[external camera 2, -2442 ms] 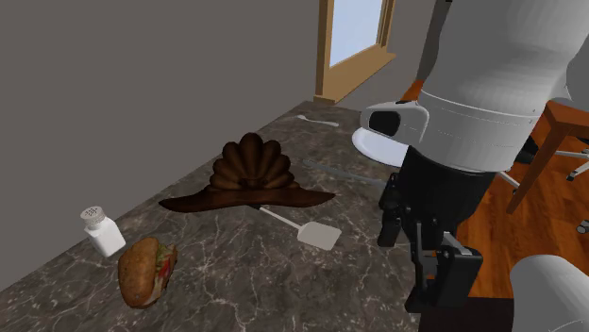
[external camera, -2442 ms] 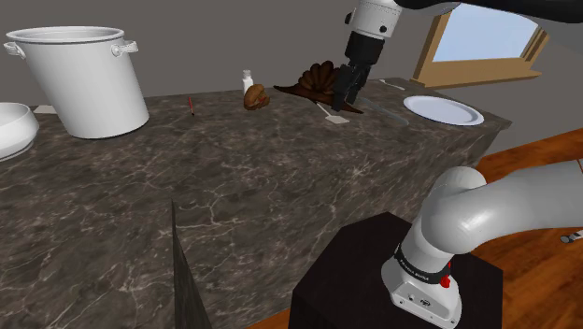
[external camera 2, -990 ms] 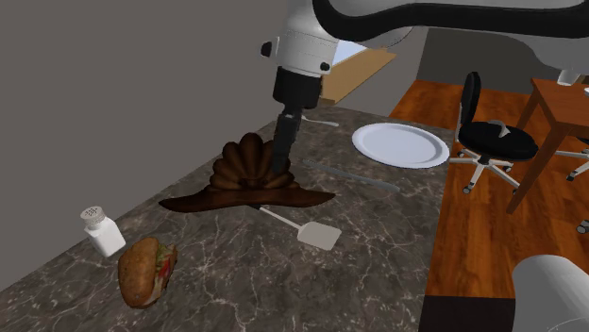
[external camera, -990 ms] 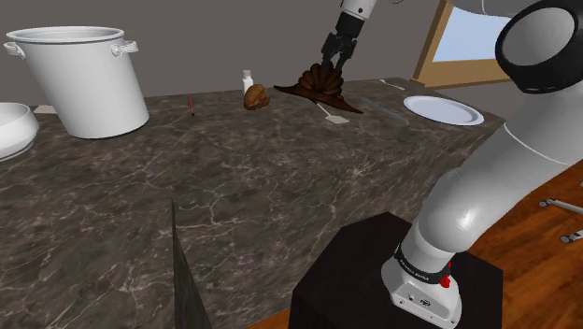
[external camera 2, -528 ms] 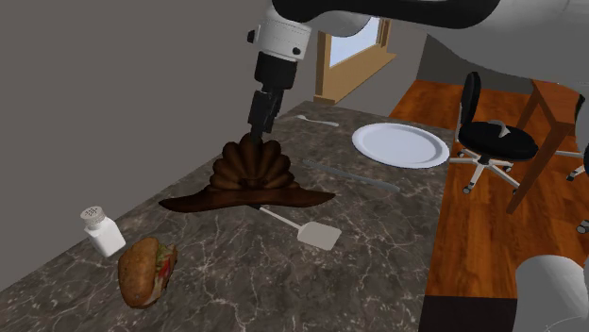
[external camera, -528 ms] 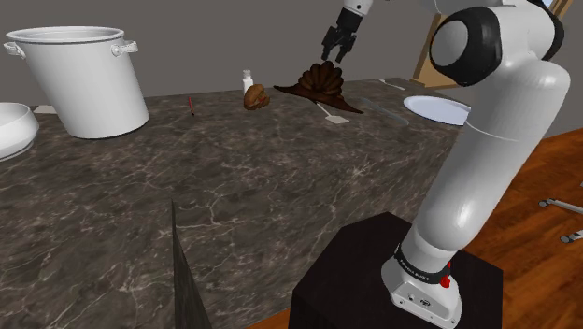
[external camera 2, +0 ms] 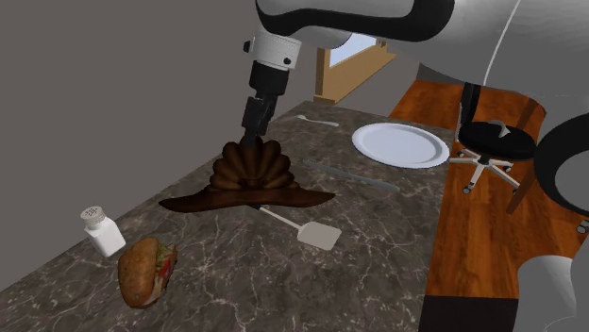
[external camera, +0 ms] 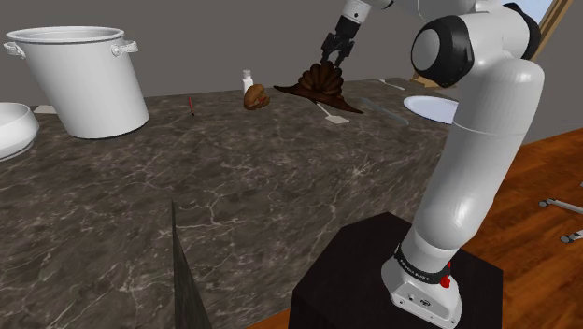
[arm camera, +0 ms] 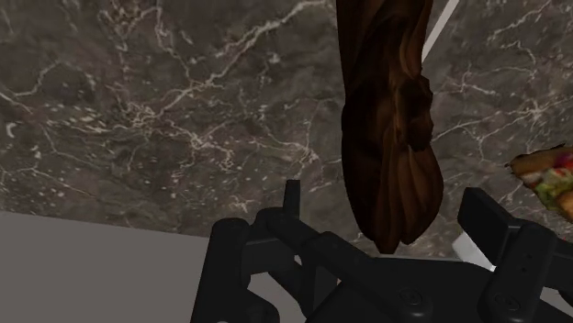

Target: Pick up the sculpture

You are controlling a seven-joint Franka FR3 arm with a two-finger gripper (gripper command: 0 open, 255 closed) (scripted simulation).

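- Wall (external camera 2: pixel 142 85) close behind sculpture (external camera 2: pixel 250 174); narrow strip of counter (external camera 2: pixel 378 245) between them.
- Spatula (external camera 2: pixel 307 229) lies just beside the sculpture's front edge, on the open side.
- Sandwich (external camera 2: pixel 144 271) and shaker (external camera 2: pixel 102 231) near 1 end; plate (external camera 2: pixel 400 144) well apart at the other.
- Broad bare counter in front, toward the stand (external camera: pixel 374 271).

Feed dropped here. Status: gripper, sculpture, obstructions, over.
Black two-finger gripper open, straddling top of dark brown fan-shaped sculpture, not gripping. Sculpture upright on marble counter. White spatula beside its base, clear of gripper.
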